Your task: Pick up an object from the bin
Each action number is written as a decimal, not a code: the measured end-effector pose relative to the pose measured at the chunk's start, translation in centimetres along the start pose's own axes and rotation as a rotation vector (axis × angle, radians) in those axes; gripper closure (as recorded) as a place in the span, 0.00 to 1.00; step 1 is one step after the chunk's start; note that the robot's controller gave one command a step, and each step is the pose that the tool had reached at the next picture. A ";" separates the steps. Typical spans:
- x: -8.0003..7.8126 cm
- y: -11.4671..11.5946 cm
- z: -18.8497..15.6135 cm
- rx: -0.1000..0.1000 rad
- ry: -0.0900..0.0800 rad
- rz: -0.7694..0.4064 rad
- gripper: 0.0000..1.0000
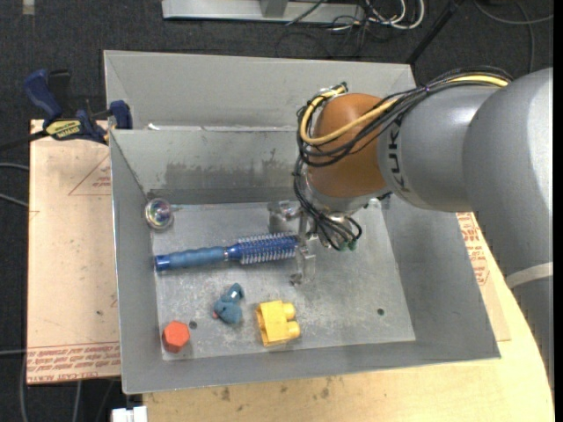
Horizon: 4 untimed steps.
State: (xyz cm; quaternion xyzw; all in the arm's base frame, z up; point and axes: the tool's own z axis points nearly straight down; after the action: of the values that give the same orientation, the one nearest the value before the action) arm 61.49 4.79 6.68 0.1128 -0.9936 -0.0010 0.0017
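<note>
Gripper (295,243) is down in the grey bin (220,161), roughly mid-floor, a bit right of centre, arm coming in from the right. It sits on the right end of the blue brush (220,255). The brush lies flat, running left to right, with the smooth handle to the left and the bristle head to the right. Fingers (303,266) look spread: one metal tip is on the far side of the bristle end, the other on the near side just right of it. The bristle tip lies between them and is not clamped as far as I can see, and the brush is flat on the floor. Orange wrist cover (347,143) with its yellow and black cables hangs right above and hides the upper jaw parts. Other parts are well apart: shiny clear ball (159,213) far-left by the back wall, small blue piece (230,306) near-centre, yellow block (277,322) just right of it, and orange-red cap (176,335) in the near-left corner.
</note>
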 end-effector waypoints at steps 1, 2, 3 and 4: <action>-0.4 0.0 -3.5 0.003 -0.009 -0.083 0.00; -0.5 -0.2 -3.3 0.003 -0.007 -0.172 0.00; 0.2 0.1 -0.1 0.000 -0.003 -0.146 0.00; 0.1 0.1 -0.2 -0.001 -0.005 -0.144 0.00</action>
State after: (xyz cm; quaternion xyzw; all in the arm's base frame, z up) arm 61.33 4.85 6.87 0.1838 -0.9830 -0.0019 -0.0008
